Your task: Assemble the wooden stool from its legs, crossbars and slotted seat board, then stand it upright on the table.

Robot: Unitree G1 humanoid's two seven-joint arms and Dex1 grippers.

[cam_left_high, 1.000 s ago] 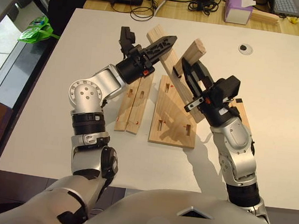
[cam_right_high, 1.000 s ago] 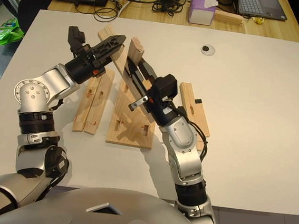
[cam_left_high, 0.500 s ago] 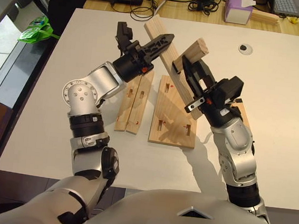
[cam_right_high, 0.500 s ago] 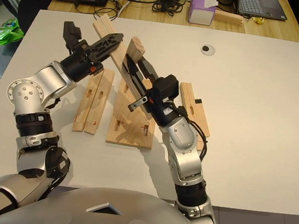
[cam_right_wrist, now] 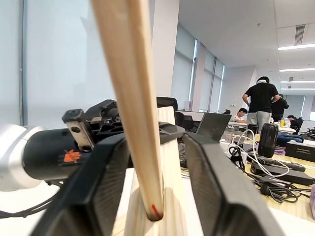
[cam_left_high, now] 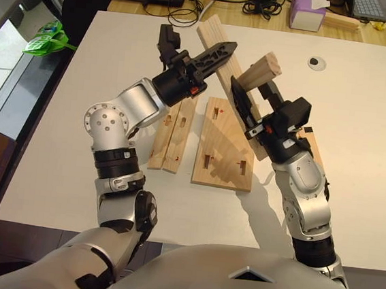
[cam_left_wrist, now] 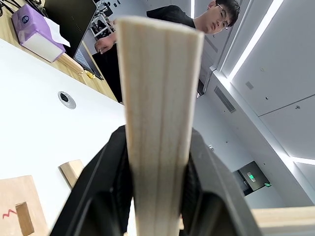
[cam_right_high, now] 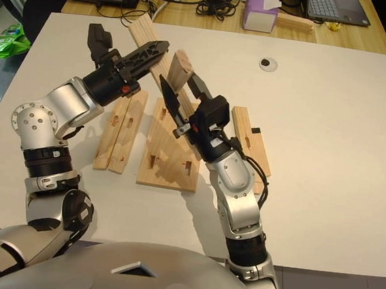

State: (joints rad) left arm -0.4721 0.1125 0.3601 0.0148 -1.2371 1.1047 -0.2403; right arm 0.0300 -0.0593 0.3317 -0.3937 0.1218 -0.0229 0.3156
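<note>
Two hands work aloft; left hand (cam_left_high: 214, 53) pinches a long plank (cam_left_high: 208, 31); right hand (cam_left_high: 252, 89) opens around a crossbar (cam_left_high: 270, 64), tilted toward it, letting go now they are joined.

Silver arms (cam_left_high: 125, 107); black left tool (cam_left_high: 222, 52) and right tool (cam_left_high: 251, 86).

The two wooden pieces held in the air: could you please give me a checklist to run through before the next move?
1. Left jaws shut on the plank: ok.
2. Right jaws shut on the second piece: no, opening.
3. Held pieces touching where they cross: ok.
4. Seat board flat on the table, slots up and uncovered: ok.
5. Pair of spare pieces lying beside the board, off its slots: ok.
</note>
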